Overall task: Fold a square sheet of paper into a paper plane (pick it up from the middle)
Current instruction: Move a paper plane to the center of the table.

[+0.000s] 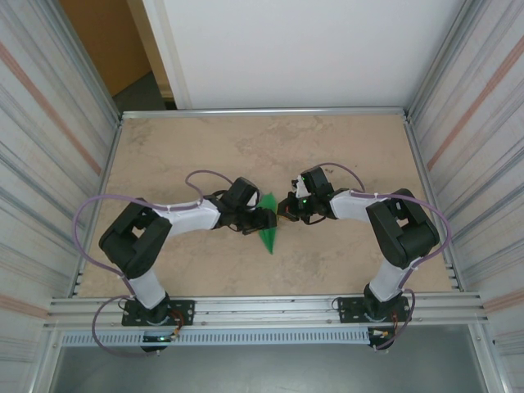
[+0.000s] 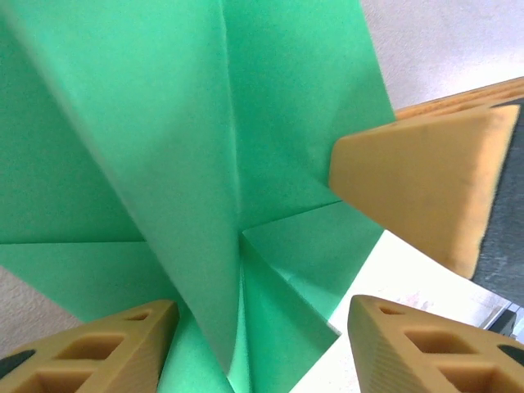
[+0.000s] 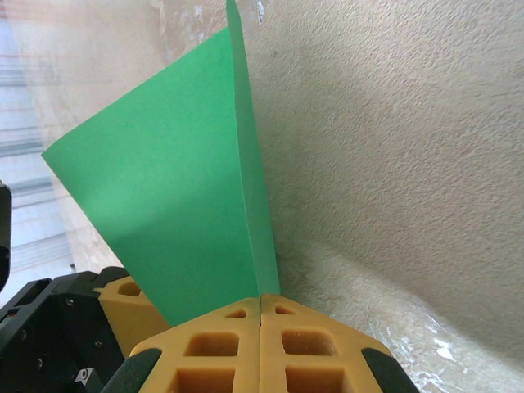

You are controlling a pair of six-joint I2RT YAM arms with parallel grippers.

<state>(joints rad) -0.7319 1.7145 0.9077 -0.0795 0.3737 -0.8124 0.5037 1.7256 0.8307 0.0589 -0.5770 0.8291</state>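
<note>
At the middle of the table (image 1: 327, 155), between your two grippers, the green paper (image 1: 269, 233) shows from above as a narrow creased wedge. Its long axis runs far to near, with the point at the near end. Whether it touches the table you cannot tell.

Your right gripper (image 3: 260, 309) has it: the pads are pressed together on one fold, and the sheet rises straight out of them. Your left gripper (image 2: 262, 315) grips nothing. Its jaws stand wide, one finger on each side of the centre crease.

Both arms reach in across the long axis, one from the left and one from the right, so neither is nearer. The next move probably depends on the left jaws closing squarely on that crease.

You have bare table all round, and the side walls (image 1: 74, 123) are well apart.
</note>
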